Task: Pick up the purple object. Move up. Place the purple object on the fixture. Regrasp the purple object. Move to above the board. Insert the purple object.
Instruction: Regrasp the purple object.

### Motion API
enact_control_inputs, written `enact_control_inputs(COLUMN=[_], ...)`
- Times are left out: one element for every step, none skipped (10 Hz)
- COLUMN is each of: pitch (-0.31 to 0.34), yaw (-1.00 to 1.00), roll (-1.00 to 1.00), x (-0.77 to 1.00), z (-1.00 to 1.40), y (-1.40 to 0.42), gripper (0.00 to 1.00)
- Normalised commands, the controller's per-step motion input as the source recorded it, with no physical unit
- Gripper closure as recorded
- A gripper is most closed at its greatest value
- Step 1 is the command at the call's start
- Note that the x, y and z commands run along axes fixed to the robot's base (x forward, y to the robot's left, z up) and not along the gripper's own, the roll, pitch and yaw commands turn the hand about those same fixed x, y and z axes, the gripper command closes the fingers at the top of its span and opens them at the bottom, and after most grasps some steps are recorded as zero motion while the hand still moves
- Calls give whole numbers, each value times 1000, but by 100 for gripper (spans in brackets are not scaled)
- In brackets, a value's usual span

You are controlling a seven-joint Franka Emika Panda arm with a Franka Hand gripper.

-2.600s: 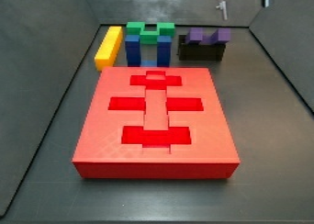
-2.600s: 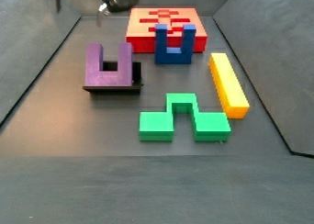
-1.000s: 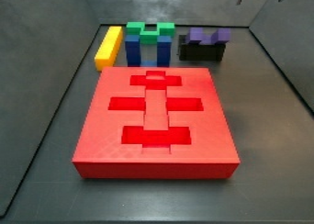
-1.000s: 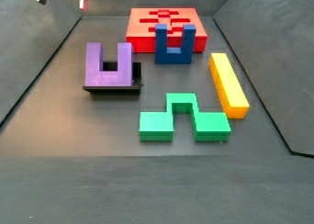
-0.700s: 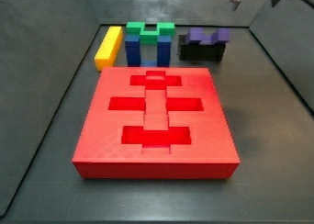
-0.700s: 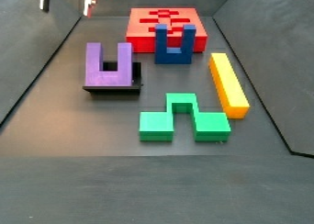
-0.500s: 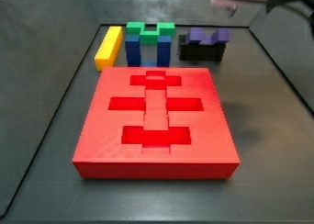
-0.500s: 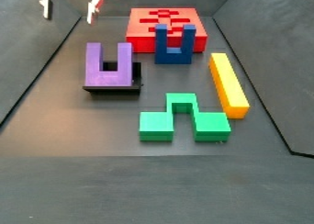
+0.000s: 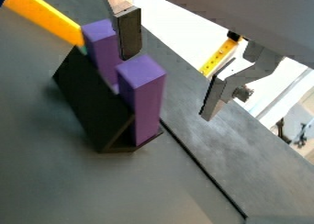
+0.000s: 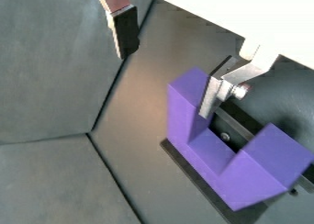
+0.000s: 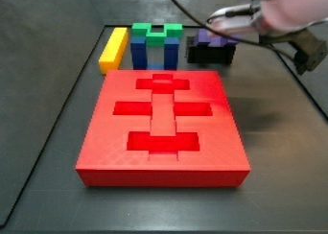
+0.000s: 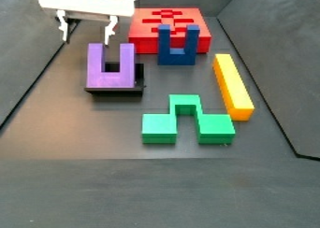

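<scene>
The purple object (image 12: pixel 110 68) is a U-shaped block standing on the black fixture (image 12: pixel 138 85) at the left side of the floor, prongs pointing straight up. In both wrist views its prongs (image 9: pixel 145 88) (image 10: pixel 227 145) show close below. My gripper (image 12: pixel 88 28) hangs open just above and behind it. One finger (image 10: pixel 218 95) is over the gap between the prongs, the other finger (image 10: pixel 123 30) is over bare floor beside it. Nothing is held. The red board (image 11: pixel 160 123) lies in the middle; the arm partly hides the purple object (image 11: pixel 212 35) there.
A blue U-block (image 12: pixel 178 47) stands in front of the board (image 12: pixel 175 24). A green block (image 12: pixel 185 120) and a yellow bar (image 12: pixel 233 84) lie on the floor to the right. Dark sloping tray walls (image 12: pixel 44 59) close in the sides.
The gripper has come down from the top edge toward the purple object, staying open. The purple object and the other blocks have not moved.
</scene>
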Motion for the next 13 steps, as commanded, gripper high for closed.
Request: enact_control_inputs(pitch=[103,106,51,69,137,143,126,154,131,263,334,309,283], yaw=[243,217,191,206,89,0,0,0,0,0,0,0,0], roll=[391,403,509,403,140,-389,-577,-394,-26,-49,-146,-66,-60], x=[294,283,280,286,274,349,346,283,34,0,0,0,0], z=[-103,-191,-371,-300,-197,60,171,46,-26,-229,-211,-203,-197], y=[-57,-11,0,91,57,326,314,231,0,0,6,0,0], gripper=[0,0,0,0,0,0,0,0,0,0,0,0,0])
